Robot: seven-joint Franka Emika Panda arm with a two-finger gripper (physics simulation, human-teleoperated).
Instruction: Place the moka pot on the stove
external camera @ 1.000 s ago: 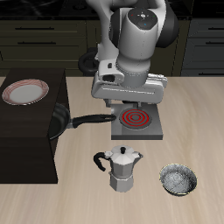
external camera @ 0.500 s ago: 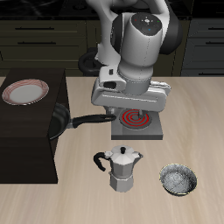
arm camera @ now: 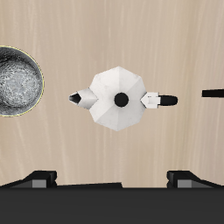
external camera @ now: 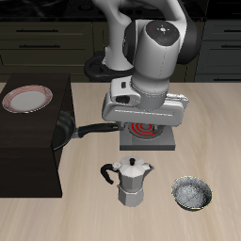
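Standing upright on the table [external camera: 216, 122] near its front edge, the moka pot [external camera: 132, 181] is untouched in the exterior view, spout and dark handle sticking out to opposite sides. The stove [external camera: 149, 135] sits farther back, just behind the pot, red coil rings partly hidden by the robot arm [external camera: 155, 56] hanging over it. Pincer itself is hidden under the arm's wrist body in this view, so its state can't be told here. A small round metal bowl [external camera: 192, 193] lies beside the pot, near the front edge, apart from it. A black frying pan [external camera: 66, 130] rests at the edge of a dark counter [external camera: 28, 151], its handle reaching toward the stove. A red-rimmed plate [external camera: 26, 99] sits on that counter, farther back.

Wrist view: looks straight down on the moka pot [arm camera: 118, 98], faceted lid with dark knob in the middle, spout one way, handle the other. Pincer [arm camera: 115, 178] is spread wide, both fingertips [arm camera: 40, 178] showing far apart at the frame edge, nothing between them, well above the pot. Metal bowl [arm camera: 17, 81] is cut off by the frame edge, apart from the pot. A dark sliver at the other edge, past the handle, too little to identify.
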